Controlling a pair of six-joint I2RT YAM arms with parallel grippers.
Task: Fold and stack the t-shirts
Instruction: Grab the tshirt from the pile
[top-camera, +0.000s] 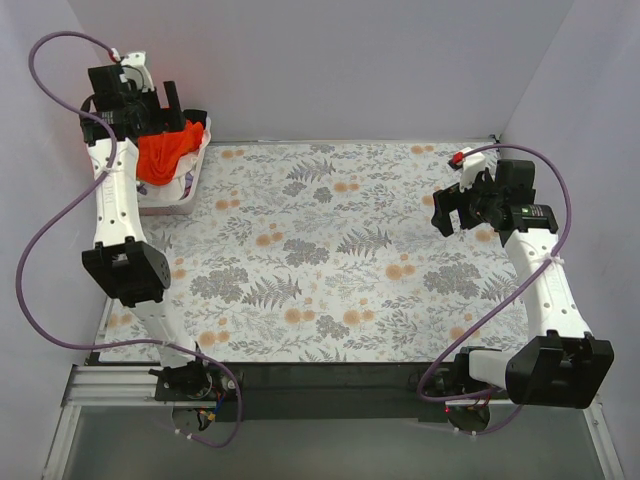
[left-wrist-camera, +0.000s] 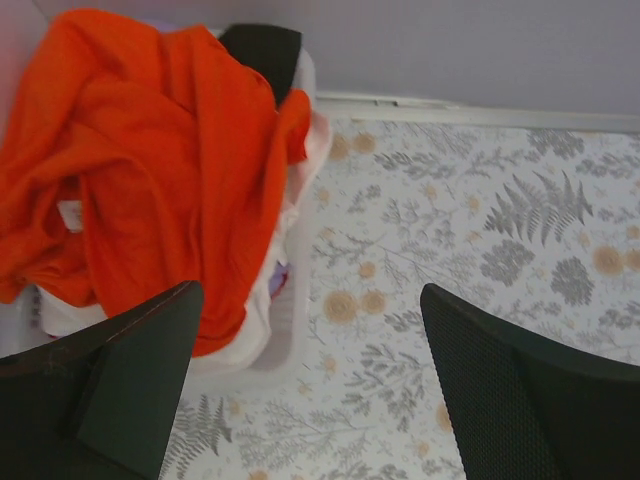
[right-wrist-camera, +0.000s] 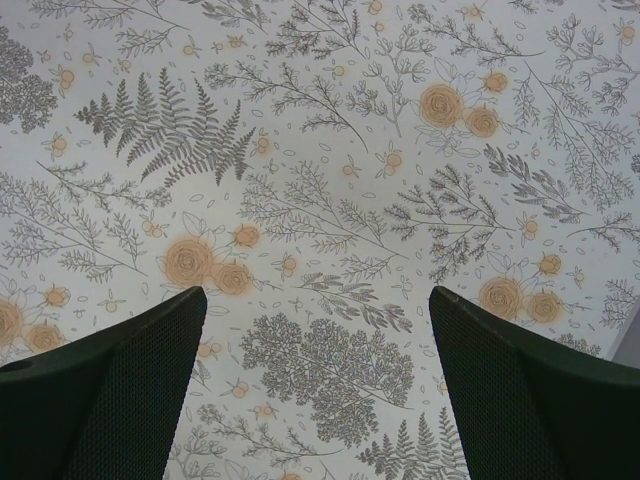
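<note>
Floral cloth (top-camera: 330, 250) covers the whole table I'm working over. My left gripper (left-wrist-camera: 310, 292) hangs spread wide, holding nothing, above the right wall of a white basket (left-wrist-camera: 292, 300). The orange-red t-shirt (left-wrist-camera: 130, 150) lies crumpled in it, ahead and to the left of that gripper. Its length runs far to near, and one fold spills over the white t-shirts (left-wrist-camera: 316, 140) at the rim. I can't make out the neck or hem. My right gripper (right-wrist-camera: 318, 292), equally spread and empty, faces the cloth.
</note>
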